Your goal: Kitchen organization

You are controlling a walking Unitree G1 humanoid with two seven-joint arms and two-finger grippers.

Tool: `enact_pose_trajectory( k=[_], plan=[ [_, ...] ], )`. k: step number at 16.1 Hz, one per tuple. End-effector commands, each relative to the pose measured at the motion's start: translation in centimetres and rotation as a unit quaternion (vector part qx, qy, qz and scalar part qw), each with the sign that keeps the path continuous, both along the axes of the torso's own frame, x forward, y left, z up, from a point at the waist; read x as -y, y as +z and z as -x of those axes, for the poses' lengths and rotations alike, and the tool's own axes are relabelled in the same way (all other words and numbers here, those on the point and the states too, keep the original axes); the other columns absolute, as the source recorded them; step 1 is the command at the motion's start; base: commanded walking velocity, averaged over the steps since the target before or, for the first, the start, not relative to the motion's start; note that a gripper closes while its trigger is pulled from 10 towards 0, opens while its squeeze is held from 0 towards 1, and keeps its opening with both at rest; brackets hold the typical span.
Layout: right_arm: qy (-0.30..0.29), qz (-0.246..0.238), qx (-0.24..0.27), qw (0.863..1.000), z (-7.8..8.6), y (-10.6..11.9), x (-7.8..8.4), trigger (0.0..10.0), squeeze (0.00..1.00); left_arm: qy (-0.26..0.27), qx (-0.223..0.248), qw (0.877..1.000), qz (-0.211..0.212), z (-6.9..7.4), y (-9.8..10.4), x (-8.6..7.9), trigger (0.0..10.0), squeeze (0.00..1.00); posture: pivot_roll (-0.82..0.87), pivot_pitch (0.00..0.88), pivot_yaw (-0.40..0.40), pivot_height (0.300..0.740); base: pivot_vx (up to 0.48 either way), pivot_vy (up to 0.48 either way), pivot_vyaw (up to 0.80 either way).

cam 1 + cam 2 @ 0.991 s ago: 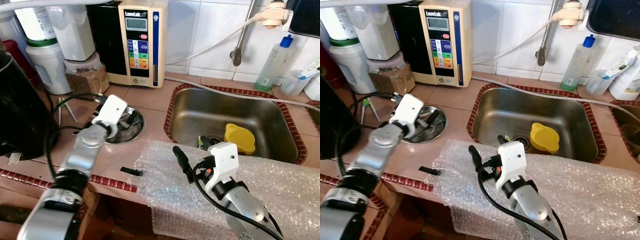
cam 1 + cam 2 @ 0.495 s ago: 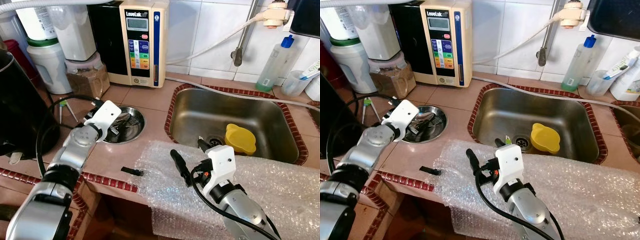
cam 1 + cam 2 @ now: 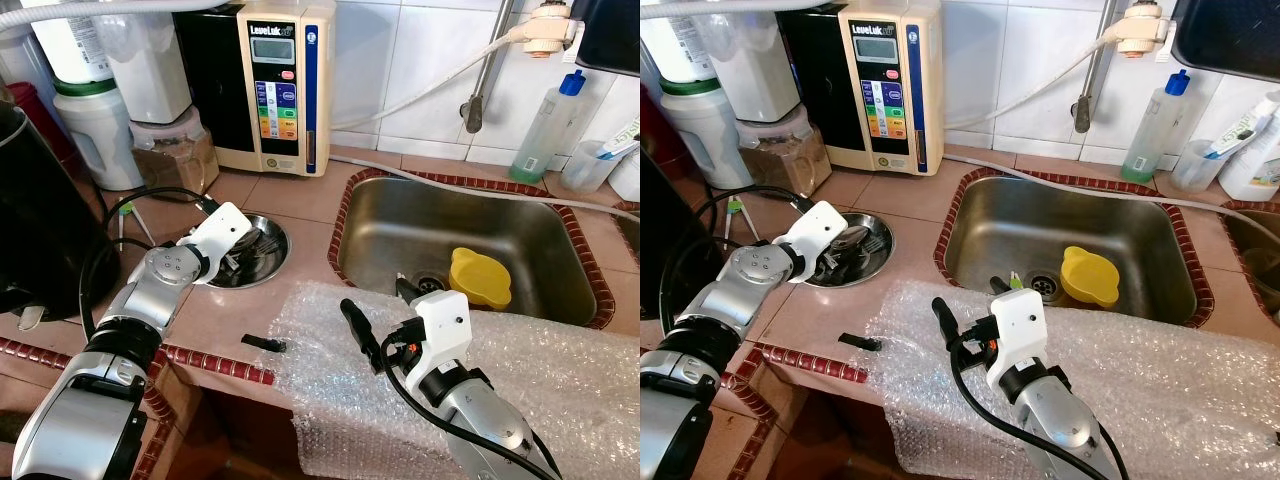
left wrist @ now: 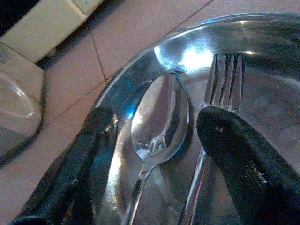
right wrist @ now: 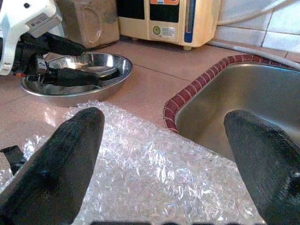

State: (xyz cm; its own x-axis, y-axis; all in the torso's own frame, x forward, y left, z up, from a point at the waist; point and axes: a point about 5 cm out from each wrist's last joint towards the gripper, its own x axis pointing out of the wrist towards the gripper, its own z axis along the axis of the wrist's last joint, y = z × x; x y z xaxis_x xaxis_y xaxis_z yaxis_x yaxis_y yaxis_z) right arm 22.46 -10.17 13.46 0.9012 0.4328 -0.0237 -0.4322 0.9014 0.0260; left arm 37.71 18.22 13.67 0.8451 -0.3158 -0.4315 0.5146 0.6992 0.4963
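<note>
Spoon [image 4: 159, 119] and fork [image 4: 220, 89] lie in steel dish [image 3: 268, 243] at table's nine o'clock; left end effector [image 4: 157, 154] straddles the spoon, fingers spread, apparently poised to grasp. Right end effector [image 5: 164, 154] hovers open over bubble wrap [image 3: 560, 380].

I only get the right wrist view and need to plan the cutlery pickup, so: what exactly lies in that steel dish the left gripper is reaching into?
Observer: A spoon and a fork lie side by side in the steel dish.
Operator: Where do the fingers sit?
Observer: The left gripper is open, its fingers straddling the spoon's bowl.
Operator: Anything in the sink?
Observer: A yellow lid lies near the drain of the sink.
Operator: And my arm?
Observer: The right gripper is open over the bubble wrap.
</note>
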Motion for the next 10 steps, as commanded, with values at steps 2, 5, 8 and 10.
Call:
enact_pose_trajectory(
  k=[2,5,8,10],
  plan=[
    [0.002,0.001,0.007,1.0,-0.11,0.29,-0.06,10.0,0.0,0.01,-0.064,0.998,0.021,0.62,-1.7,-0.23,0.0,0.0,0.06,0.0,0.043,0.74,0.0,0.0,0.0],
    [0.003,0.002,0.007,1.0,-0.11,0.25,-0.1,10.0,0.0,0.015,-0.075,0.996,0.051,0.68,-1.71,0.2,0.0,0.0,0.06,0.0,0.043,0.74,0.0,0.0,0.0],
    [0.003,0.005,0.007,1.0,-0.15,0.17,-0.06,10.0,0.0,0.009,-0.091,0.994,0.058,0.91,-1.93,0.49,0.0,0.0,0.06,0.0,0.043,0.74,0.0,0.0,0.0],
    [0.004,0.006,0.007,1.0,-0.18,0.16,-0.07,10.0,0.0,0.008,-0.103,0.992,0.071,1.03,-1.92,0.46,0.0,0.0,0.06,0.0,0.041,0.74,0.0,0.0,0.0]
  ],
)
